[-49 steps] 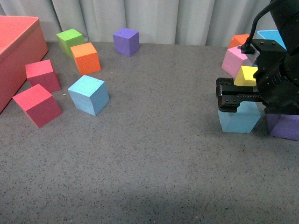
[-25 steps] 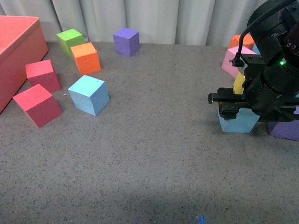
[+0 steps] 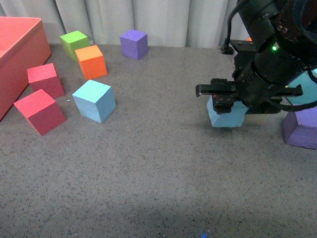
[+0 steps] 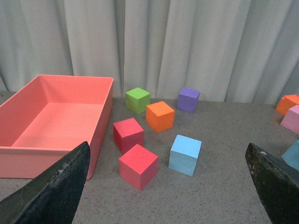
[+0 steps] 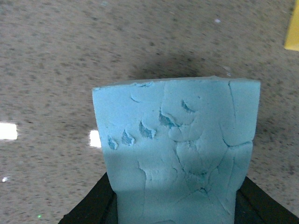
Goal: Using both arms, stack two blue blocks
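One blue block [image 3: 94,100] rests on the grey table at the left, also seen in the left wrist view [image 4: 185,154]. My right gripper [image 3: 226,99] is shut on the other blue block [image 3: 226,115] and holds it just above the table at the right. In the right wrist view that block [image 5: 180,149] fills the frame between the jaws, its face dented and cracked. My left gripper [image 4: 168,186] is open and empty, high and back from the first blue block; it is not in the front view.
A red bin [image 3: 17,57] stands at far left. Two red cubes [image 3: 39,111], an orange cube [image 3: 91,61], a green cube [image 3: 74,43] and a purple cube [image 3: 133,43] surround the left blue block. Another purple cube [image 3: 300,128] sits at right.
My right gripper has closed on the blue block, lifted it off the table and carried it leftward, away from the cluster of cubes at the right. The left blue block has not moved.
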Robot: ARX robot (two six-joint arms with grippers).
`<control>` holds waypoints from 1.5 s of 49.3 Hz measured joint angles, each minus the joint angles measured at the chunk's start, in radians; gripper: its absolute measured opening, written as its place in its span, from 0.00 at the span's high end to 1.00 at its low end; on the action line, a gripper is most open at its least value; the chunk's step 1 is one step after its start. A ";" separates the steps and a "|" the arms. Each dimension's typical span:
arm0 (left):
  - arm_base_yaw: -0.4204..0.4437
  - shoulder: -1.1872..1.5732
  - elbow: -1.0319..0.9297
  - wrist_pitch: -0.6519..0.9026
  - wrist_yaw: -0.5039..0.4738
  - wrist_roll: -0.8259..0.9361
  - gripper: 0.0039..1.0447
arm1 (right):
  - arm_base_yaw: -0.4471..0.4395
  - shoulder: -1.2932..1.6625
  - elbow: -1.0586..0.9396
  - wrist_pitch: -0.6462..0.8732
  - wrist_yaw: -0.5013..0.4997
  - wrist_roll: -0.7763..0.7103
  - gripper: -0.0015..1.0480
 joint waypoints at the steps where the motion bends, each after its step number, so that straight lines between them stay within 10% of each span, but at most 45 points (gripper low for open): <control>1: 0.000 0.000 0.000 0.000 0.000 0.000 0.06 | 0.004 0.002 0.006 -0.003 -0.001 0.001 0.59; 40: 0.000 0.000 0.000 0.000 0.000 0.000 0.06 | 0.174 0.301 0.500 -0.262 -0.018 0.117 0.60; 47: 0.000 0.000 0.000 0.000 0.000 0.000 0.06 | 0.175 0.302 0.505 -0.244 -0.040 0.138 0.42; 58: 0.000 0.000 0.000 0.000 0.000 0.000 0.06 | 0.176 0.217 0.406 -0.144 -0.042 0.153 0.07; 69: 0.000 0.000 0.000 0.000 0.000 0.000 0.06 | 0.172 0.043 0.256 0.011 0.020 0.145 0.10; 74: 0.000 -0.001 0.000 0.000 0.000 0.000 0.06 | 0.172 -0.008 0.102 0.352 0.229 0.021 0.19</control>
